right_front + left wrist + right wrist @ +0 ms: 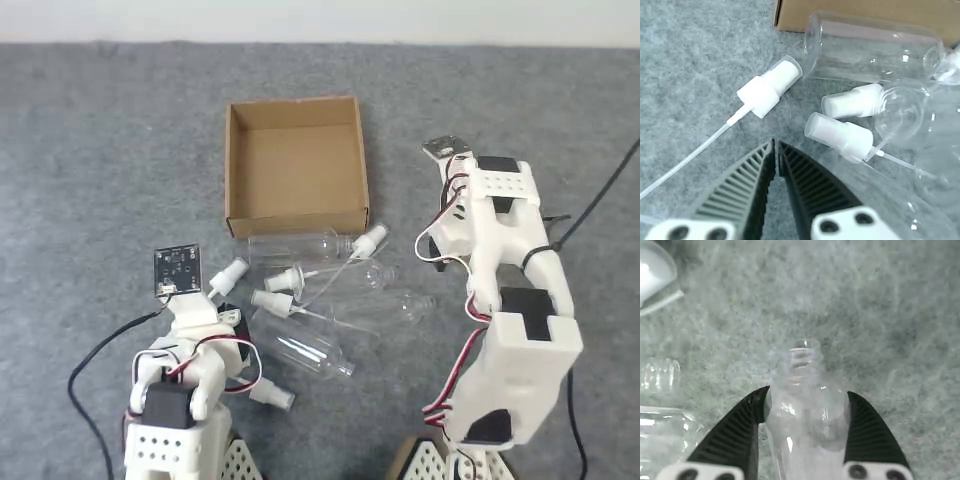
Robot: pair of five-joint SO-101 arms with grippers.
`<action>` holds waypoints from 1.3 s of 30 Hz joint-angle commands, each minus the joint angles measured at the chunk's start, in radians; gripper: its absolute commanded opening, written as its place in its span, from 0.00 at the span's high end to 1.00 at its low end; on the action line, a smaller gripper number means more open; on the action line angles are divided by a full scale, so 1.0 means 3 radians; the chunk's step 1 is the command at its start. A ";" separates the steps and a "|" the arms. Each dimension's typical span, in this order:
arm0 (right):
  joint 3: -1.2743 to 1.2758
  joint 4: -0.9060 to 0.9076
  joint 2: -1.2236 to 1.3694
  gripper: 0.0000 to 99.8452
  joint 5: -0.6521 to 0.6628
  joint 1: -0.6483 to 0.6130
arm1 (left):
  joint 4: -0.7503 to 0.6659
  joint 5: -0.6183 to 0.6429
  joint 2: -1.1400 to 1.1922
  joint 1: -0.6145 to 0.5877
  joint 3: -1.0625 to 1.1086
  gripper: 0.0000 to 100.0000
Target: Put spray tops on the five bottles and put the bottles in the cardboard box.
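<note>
Bottle (807,415) in my right claw (806,392), gripped by its clear shoulders with the threaded neck uncapped. My left claw (776,145) is pinched closed on nothing, low over the grey carpet (100,150) beside a loose spray top (769,90). In the high view the other bottles (300,245) lie heaped at centre, just below the cardboard box (295,222) at upper centre.

Bottle (806,412) in right tool (807,397): base cut off at the view's edge. Cardboard box (790,14), left wrist view: cropped to one wall.
</note>
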 commanded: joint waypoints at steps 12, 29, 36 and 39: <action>-0.0046 -0.0018 -0.0279 0.70 0.0384 -0.0146 | 0.0015 -0.0015 -0.0061 -0.0005 -0.0033 0.99; -0.0036 0.0166 -0.0274 0.78 0.0798 -0.0120 | 0.0015 -0.0015 -0.0061 -0.0005 -0.0033 0.99; -0.0031 0.0166 -0.0274 0.82 0.0803 -0.0115 | 0.0015 -0.0015 -0.0061 -0.0005 -0.0033 0.99; -0.0041 0.0222 -0.0279 0.85 0.0803 -0.0115 | 0.0015 -0.0015 -0.0061 -0.0005 -0.0033 0.99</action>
